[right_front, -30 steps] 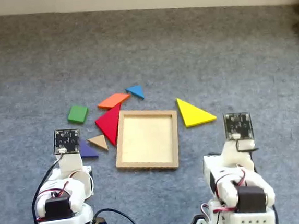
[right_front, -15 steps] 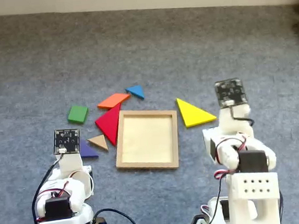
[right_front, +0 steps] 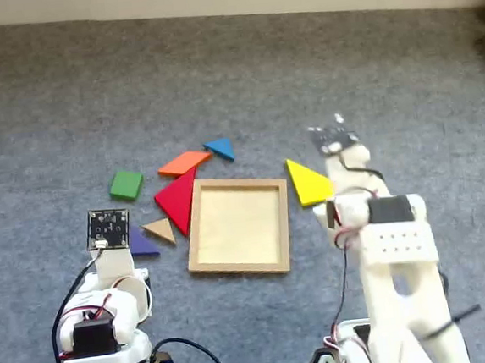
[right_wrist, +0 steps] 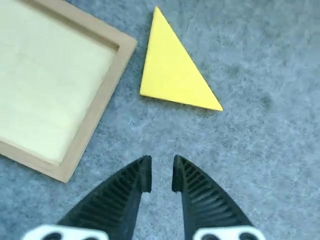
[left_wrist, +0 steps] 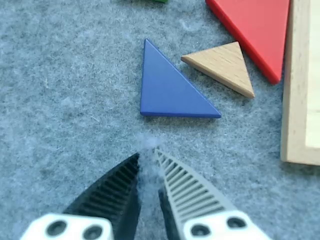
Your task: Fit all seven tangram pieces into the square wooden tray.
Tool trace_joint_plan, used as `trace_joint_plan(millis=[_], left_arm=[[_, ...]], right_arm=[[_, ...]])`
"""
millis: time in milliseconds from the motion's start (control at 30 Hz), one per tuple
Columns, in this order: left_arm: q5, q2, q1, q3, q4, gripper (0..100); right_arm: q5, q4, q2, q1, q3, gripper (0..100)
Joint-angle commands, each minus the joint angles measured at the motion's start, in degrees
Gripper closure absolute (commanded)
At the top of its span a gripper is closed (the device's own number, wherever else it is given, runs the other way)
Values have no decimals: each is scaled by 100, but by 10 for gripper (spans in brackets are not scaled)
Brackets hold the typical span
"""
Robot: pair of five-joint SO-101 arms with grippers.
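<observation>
Square wooden tray (right_front: 236,183) is lying flat at mid-tabletop (right_front: 241,71), on grey felt-like covering, between the two arms. All seven pieces are lying outside it.

Left of the tray:
- red triangle (right_front: 179,199) is resting with one edge along the tray's left rim; I can't tell whether it is touching.
- tan triangle (right_front: 160,230) is sitting just beside the red one's near corner.
- dark blue triangle (right_front: 144,245) is lying near the tan one, partly under the left arm (right_front: 102,321).
- green square (right_front: 126,185) is sitting farther out, apart from the rest.
- orange parallelogram (right_front: 184,163) and small blue triangle (right_front: 219,149) are lying beyond the tray's far left corner, their tips close together.

Right of the tray: yellow triangle (right_front: 306,183) is lying just beside the far right corner, with a thin strip of felt between them. The right arm (right_front: 392,236) is reaching over its outer corner.

Left wrist view: left gripper (left_wrist: 148,157) is hanging over bare felt, pointing at the dark blue triangle (left_wrist: 167,85) and near it but apart. Its fingers (left_wrist: 180,185) are drawn almost together and gripping nothing. The tan triangle (left_wrist: 222,65), red triangle (left_wrist: 255,25) and tray rim (left_wrist: 295,100) are showing beyond.

Right wrist view: right gripper (right_wrist: 161,165) is hanging over felt, short of the yellow triangle (right_wrist: 172,75) and not touching it. Its fingers (right_wrist: 132,185) are showing only a narrow slit and holding nothing. The tray rim (right_wrist: 102,102) is running alongside.
</observation>
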Motion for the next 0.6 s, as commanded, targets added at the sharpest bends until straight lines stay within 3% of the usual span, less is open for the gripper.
trace_joint_plan(millis=[0, 200, 333, 567], left_arm=[[-26, -57, -84, 110, 35, 979], [-26, -57, -84, 110, 35, 979], [-26, -57, -84, 110, 35, 979], [-26, -57, -84, 110, 35, 979]], right_arm=[[70, -119, 752, -321, -822, 848], [730, -119, 2141, -699, -1534, 680], [1169, -119, 2826, -919, -1877, 670], [1248, -119, 3785, -919, -2765, 670]])
